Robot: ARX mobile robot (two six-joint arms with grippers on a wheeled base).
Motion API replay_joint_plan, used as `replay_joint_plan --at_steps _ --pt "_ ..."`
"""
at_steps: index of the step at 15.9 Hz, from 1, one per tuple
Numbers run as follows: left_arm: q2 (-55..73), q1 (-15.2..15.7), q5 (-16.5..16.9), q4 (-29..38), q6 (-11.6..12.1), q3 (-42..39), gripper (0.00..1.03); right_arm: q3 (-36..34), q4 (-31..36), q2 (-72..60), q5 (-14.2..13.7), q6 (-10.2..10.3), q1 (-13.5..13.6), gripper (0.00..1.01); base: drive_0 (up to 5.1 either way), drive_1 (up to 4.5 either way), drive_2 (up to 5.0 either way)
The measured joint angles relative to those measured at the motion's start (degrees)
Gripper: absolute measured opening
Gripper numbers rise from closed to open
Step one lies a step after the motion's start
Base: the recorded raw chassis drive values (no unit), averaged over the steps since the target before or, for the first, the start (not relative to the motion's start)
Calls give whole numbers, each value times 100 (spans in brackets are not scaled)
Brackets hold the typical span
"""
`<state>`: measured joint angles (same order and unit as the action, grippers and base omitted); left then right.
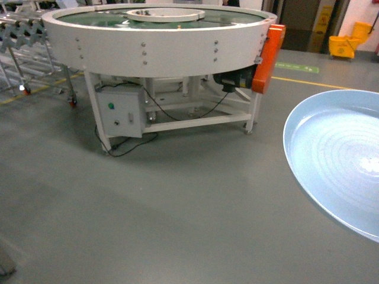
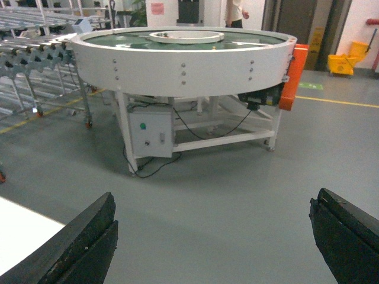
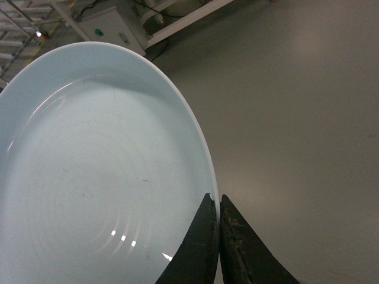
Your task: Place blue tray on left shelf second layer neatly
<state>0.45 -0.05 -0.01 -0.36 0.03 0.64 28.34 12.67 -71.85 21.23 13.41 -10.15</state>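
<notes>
- right claw is pinched closed on the rim of the blue tray; the dish spreads out ahead and to the left of the tips, carried in the air above the grey floor.
- left claw hangs wide open with nothing between its dark fingers, only floor below it.
- ahead of both claws i see a round conveyor with a control box under it, and roller racks off to the left. i can't pick out the target shelf in any view.
- my worry: i'm holding a glossy, wide dish by one thin edge, so its weight levers against the pinch. a jolt from the base or a fast swing could let it pivot or slip out.
- it also juts well past the claw, so i judge a turn toward the shelf could clip its far rim on a frame and leave it crooked.
</notes>
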Motion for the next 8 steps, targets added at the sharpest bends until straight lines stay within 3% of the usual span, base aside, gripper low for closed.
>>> replay_joint_plan --at_steps 8 --pt "0 0 -11 -7 0 0 98 0 11 0 -2 0 0 2 140 -137 -458"
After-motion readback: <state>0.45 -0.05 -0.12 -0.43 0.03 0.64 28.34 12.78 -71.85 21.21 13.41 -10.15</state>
